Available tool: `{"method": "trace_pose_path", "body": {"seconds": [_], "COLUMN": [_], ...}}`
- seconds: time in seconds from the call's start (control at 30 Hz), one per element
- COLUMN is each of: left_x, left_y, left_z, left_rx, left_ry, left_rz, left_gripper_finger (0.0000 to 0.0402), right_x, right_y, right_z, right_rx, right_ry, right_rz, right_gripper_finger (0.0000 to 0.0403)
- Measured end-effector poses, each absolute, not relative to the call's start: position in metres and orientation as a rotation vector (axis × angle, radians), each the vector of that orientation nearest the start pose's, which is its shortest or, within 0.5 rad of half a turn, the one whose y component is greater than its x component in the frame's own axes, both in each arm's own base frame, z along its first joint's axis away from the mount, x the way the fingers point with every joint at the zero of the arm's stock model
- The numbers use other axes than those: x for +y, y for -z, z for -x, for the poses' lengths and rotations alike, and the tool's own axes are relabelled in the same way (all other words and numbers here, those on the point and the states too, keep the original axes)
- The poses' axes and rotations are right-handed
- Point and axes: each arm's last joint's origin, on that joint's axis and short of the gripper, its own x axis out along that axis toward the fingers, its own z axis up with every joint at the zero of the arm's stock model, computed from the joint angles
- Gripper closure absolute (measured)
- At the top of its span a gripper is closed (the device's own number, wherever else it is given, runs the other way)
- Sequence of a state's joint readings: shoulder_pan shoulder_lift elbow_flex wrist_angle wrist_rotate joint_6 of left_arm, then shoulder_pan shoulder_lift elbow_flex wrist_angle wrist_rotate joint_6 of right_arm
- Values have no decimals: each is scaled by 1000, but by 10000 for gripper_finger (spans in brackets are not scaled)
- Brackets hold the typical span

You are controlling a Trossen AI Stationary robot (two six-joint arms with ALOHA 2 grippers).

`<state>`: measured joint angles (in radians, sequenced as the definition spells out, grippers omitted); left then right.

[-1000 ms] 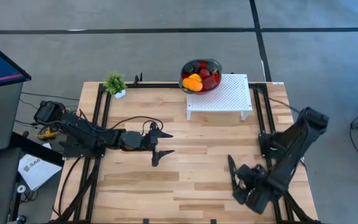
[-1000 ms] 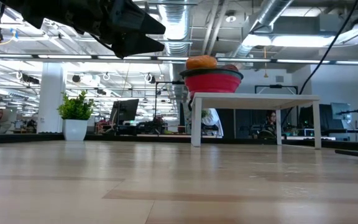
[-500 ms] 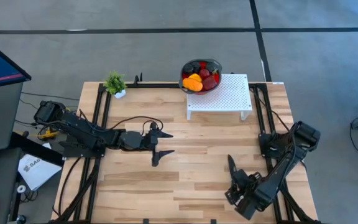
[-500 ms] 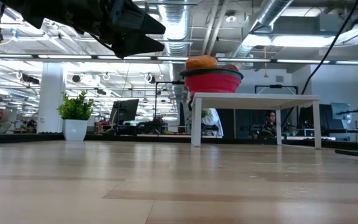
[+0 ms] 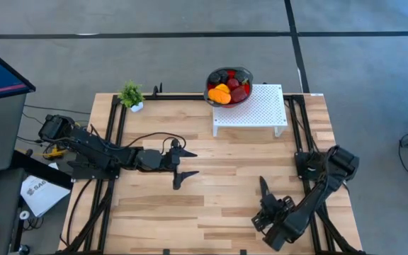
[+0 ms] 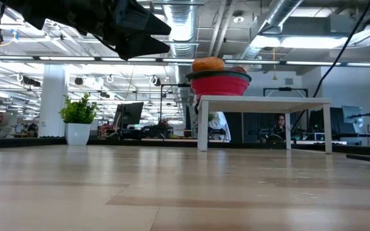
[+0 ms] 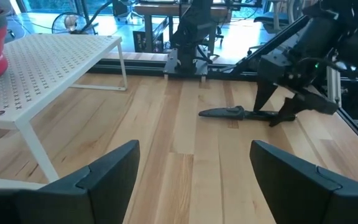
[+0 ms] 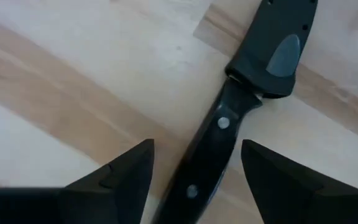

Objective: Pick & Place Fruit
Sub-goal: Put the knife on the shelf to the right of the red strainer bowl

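From above, the fruit sits heaped in a red bowl at the far edge of the desk, on the corner of a white perforated stand; none has been lifted out, so I judge the task barely begun. The left pincer hovers over the middle of the desk with fingers spread wide and nothing between them, while the right pincer is low at the near right, right over a black-handled knife lying flat on the wood. The level view shows the bowl on the stand with an orange piece topping the pile, a small potted plant off to the side, and one dark arm overhead. The left wrist view looks past its own spread, empty fingers to the stand, the knife and the right arm bent down beside it. The right wrist view shows the knife handle lying between its parted fingers, not yet clamped. The right arm seems set on the knife rather than fruit; the next move would call for closing squarely on the handle, or else reaching for the bowl.
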<state>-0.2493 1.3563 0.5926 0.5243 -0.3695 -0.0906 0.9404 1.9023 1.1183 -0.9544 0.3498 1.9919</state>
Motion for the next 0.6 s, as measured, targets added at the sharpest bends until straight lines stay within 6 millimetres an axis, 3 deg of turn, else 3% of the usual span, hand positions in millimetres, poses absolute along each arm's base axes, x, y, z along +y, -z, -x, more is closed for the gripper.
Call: {"method": "trace_pose_path", "body": {"seconds": [0.17, 0.6], "left_x": [-58, -57], "left_y": [-213, -213], "left_z": [-268, -268], "left_rx": [222, 222], "left_ry": [-130, -134], "left_rz": [17, 17], "left_gripper_finger": [103, 103], "right_x": [248, 266], "right_y": [-118, -86], "right_z": [-184, -147], "right_rx": [1030, 758], "right_ry": [906, 902], "right_rz": [-552, -447], "right_gripper_finger": [199, 307]}}
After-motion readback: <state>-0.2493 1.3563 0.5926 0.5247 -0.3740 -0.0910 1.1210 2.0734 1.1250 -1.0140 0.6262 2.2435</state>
